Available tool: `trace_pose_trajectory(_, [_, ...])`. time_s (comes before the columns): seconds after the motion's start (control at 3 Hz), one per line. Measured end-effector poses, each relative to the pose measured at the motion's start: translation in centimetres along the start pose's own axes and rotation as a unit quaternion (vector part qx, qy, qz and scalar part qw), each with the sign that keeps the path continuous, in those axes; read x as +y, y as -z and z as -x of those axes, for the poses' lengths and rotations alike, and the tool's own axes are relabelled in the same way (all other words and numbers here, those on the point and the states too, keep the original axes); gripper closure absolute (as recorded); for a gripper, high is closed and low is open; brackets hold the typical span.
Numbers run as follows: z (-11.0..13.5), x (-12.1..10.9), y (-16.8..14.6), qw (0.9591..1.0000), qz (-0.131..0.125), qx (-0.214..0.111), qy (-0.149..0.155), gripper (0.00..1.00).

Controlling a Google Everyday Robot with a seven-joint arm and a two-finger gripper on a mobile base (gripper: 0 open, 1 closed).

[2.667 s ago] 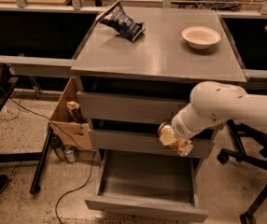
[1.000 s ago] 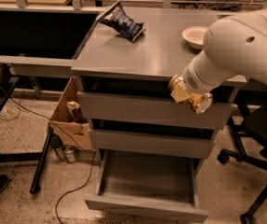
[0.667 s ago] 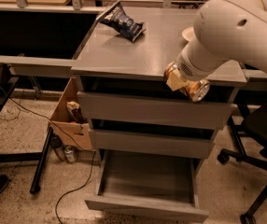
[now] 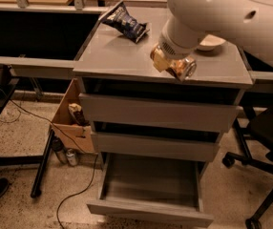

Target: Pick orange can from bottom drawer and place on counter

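The orange can (image 4: 184, 69) is small, with orange-brown and white print and a shiny metal end facing the camera. It is tilted, almost on its side, and clamped in the gripper (image 4: 173, 65) over the front right part of the counter (image 4: 117, 56); it does not touch the surface. The counter is a broad, flat grey slab with a thin front edge. The bottom drawer (image 4: 148, 213), grey with a plain handleless front, stands pulled fully out below.

Gripper (image 4: 173, 64) and orange can (image 4: 185, 69) blur together for me above counter (image 4: 112, 56) | bowl (image 4: 212, 43) half behind arm (image 4: 222, 8) | arm cropped top-right.
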State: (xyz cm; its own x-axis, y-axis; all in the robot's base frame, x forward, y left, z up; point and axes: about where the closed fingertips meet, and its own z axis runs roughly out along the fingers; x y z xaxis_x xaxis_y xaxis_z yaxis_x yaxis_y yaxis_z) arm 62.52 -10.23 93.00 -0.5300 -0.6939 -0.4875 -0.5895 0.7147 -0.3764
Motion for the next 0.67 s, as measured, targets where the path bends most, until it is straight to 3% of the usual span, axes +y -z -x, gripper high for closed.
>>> trace_pose_trajectory(0.67, [3.5,-5.0,-3.0,1.0,0.002,-0.009,0.002,1.0])
